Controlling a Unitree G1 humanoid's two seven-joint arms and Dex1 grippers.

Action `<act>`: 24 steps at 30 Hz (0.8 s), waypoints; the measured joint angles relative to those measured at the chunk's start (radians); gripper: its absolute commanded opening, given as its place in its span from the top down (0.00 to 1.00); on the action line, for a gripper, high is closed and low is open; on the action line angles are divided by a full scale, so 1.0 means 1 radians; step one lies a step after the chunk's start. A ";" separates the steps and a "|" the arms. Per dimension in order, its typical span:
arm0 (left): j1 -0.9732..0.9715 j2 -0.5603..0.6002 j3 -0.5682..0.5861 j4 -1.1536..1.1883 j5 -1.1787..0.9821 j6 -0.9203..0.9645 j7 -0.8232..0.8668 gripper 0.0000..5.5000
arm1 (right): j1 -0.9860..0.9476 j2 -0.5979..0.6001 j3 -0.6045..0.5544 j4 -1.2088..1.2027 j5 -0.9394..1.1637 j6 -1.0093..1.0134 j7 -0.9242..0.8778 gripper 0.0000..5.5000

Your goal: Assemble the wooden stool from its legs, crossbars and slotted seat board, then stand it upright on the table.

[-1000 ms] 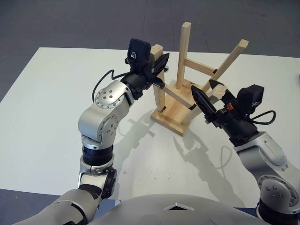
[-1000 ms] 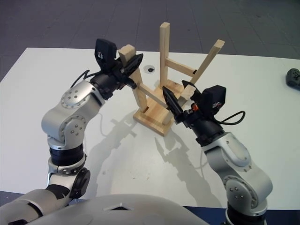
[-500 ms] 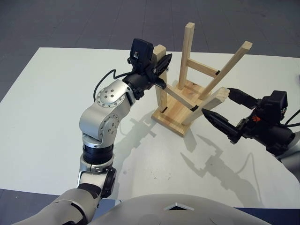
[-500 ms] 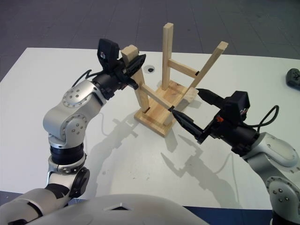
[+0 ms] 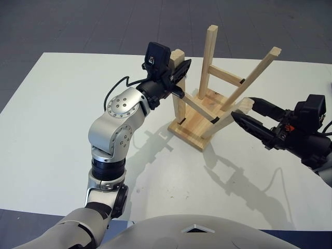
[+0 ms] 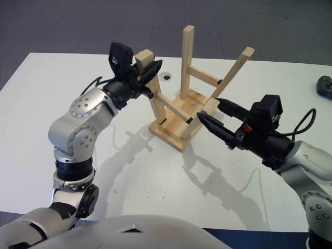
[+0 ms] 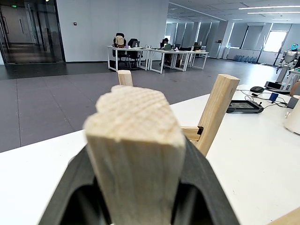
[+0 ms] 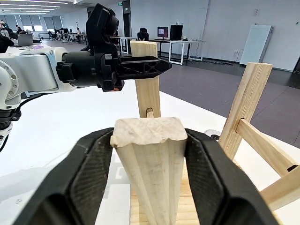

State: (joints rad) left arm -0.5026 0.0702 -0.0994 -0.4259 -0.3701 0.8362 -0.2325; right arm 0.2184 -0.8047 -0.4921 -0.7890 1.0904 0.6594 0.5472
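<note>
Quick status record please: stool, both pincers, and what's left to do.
stool: upside down, seat board flat on the table, four legs pointing up, crossbars between them
left pincer: shut on the top of the near left leg
right pincer: at the end of the near right leg, grip unclear
remaining: stool not yet stood upright

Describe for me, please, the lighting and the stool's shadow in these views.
Left eye view: the stool casts shadows on the white table, on its near side. Left wrist view: ceiling light strips and a bright window behind. Right wrist view: ceiling lights glow.
</note>
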 measured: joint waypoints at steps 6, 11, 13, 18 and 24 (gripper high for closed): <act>0.001 0.004 0.001 0.007 0.002 -0.011 0.002 0.81 | -0.016 -0.012 0.041 -0.023 -0.006 0.001 -0.050 0.62; 0.005 0.005 0.010 0.006 0.003 -0.016 0.011 0.81 | -0.018 0.033 0.111 -0.088 -0.041 -0.014 -0.163 0.62; 0.013 0.004 0.014 -0.004 0.002 -0.014 0.016 0.81 | -0.010 0.048 0.130 -0.104 -0.057 -0.026 -0.190 0.62; 0.017 -0.002 0.035 -0.014 -0.017 0.008 0.022 0.81 | -0.005 0.054 0.152 -0.113 -0.085 -0.044 -0.207 0.62; -0.001 -0.065 0.142 0.009 -0.101 0.112 0.062 0.80 | -0.005 0.055 0.162 -0.112 -0.098 -0.056 -0.211 0.62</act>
State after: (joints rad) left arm -0.5036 0.0056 0.0428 -0.4170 -0.4711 0.9485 -0.1701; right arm 0.2131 -0.7498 -0.3304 -0.9014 0.9927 0.6036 0.3363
